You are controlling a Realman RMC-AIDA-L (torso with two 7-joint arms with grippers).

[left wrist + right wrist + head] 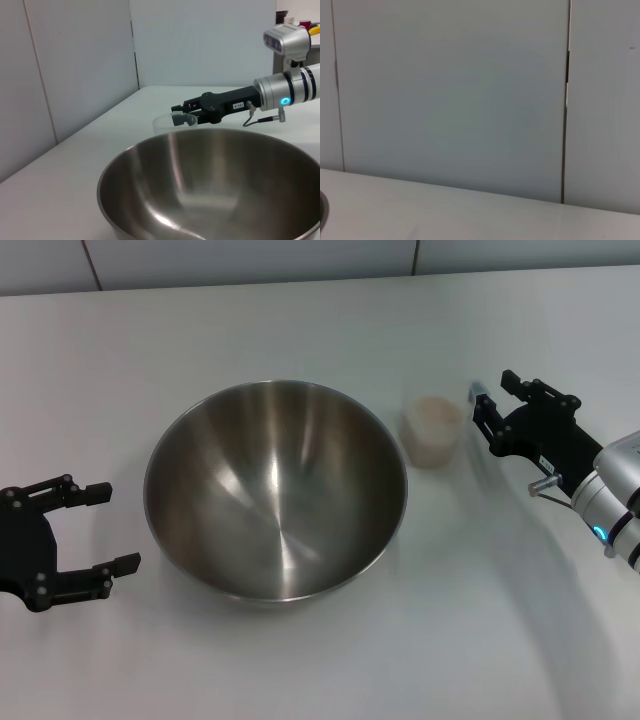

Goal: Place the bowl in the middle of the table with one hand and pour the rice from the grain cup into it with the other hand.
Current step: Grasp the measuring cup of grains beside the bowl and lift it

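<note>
At the left of the head view, the left gripper [105, 530] hovers low over the table [300, 670], its two black fingers [85, 492] spread wide and pinching nothing, their tips pointing at the bowl [275, 488] but apart from its wall. Nothing stands between them and the steel.

The bowl sits about mid-table, upright, with no rice in it. It is large, deep and round, with a thin rim, and its polished inside shows bright streaks of reflected light. From the left wrist view the bowl [215, 185] fills the foreground.

Just beside the bowl on its right stands the grain cup [434, 430], upright, small and translucent whitish, close to the bowl's rim; whether they touch cannot be told. The rice [435, 412] shows as a pale cream mass inside it.

Right of the cup, the right gripper [487, 410] reaches in from the right edge on a black and white arm with a small blue light. Its fingers are parted, one tip inside the cup's rim and the other outside it, not closed on it. In the left wrist view the same gripper [181, 114] hangs beyond the bowl's far rim.

The tabletop is plain matte white. Behind it run pale wall panels with dark vertical seams [565, 100].
</note>
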